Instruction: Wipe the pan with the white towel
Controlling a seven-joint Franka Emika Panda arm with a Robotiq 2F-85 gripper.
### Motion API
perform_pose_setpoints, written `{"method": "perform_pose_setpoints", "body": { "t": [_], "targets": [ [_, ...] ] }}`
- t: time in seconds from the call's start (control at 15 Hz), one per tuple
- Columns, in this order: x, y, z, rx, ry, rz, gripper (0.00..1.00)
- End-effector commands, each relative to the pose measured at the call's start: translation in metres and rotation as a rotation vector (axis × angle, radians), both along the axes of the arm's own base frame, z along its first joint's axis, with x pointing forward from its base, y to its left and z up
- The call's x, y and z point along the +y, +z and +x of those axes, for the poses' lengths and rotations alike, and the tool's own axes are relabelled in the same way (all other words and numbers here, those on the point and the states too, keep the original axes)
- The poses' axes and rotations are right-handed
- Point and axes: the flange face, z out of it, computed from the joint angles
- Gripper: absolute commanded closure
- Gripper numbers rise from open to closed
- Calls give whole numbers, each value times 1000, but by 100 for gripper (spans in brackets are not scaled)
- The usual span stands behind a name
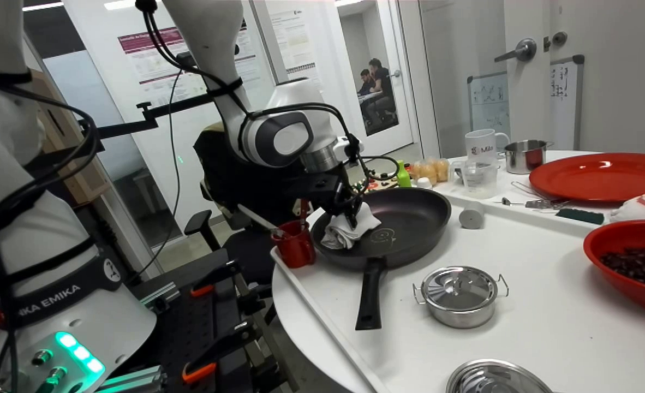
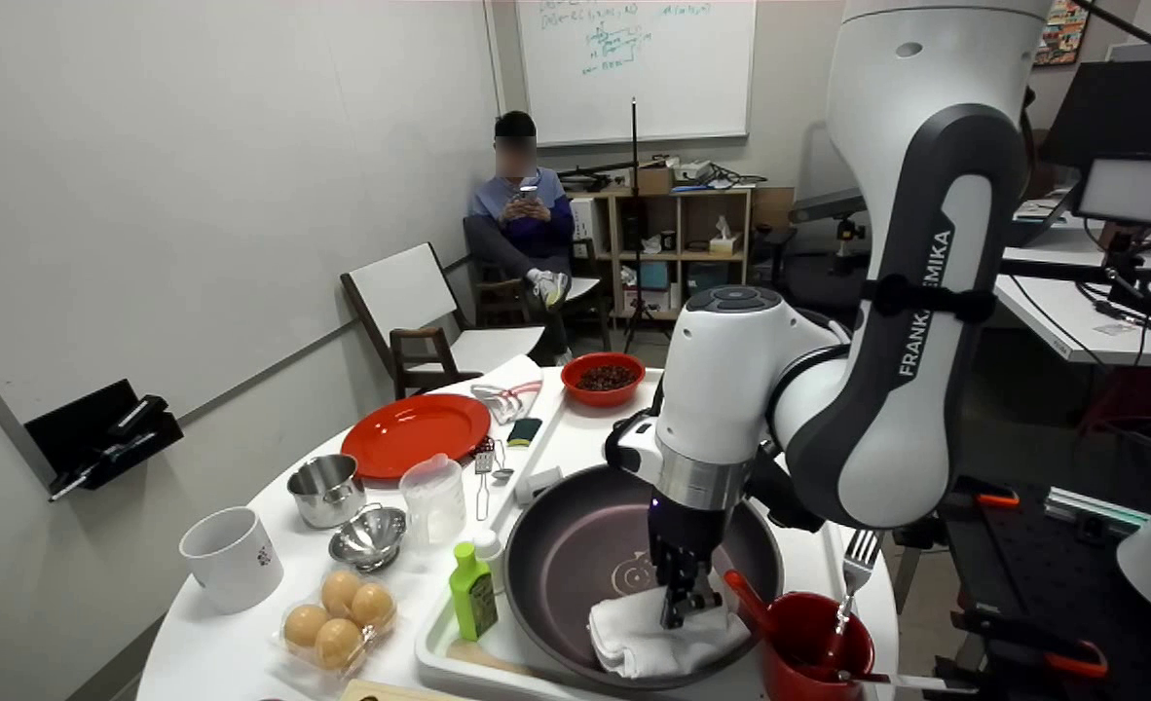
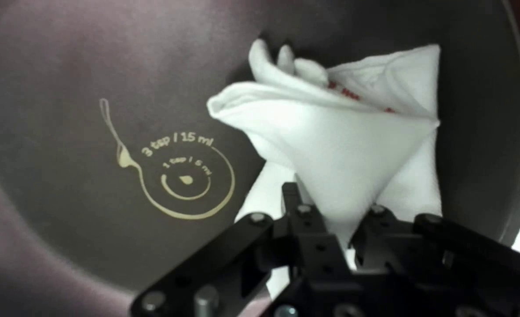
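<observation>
Inside the pan | white towel (folded over itself) | fingers nearly together, clamping a fold

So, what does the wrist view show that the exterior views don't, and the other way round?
Only the wrist view: readable measuring marks, including "3 tsp / 15 ml", on the floor of the pan, and some red print among the folds of the white towel.

Only the exterior views: a red plate and a red bowl, in both; also the pan's black handle and a lidded metal pot, in an exterior view.

Shared: the white towel lying in the pan, with the gripper holding it.
</observation>
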Motion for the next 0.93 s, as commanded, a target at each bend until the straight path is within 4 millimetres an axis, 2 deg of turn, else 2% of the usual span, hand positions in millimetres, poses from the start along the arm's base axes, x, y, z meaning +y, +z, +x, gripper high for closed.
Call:
{"method": "perform_pose_setpoints", "body": {
  "t": [0.0, 0.27, 0.47, 0.87],
  "targets": [
    [-9, 4, 22, -48, -27, -15, 91],
    [-14, 9, 45, -74, -51, -23, 92],
    [-17, 5, 54, -81, -65, -29, 92],
    [-40, -6, 72, -85, -134, -48, 92]
  ]
}}
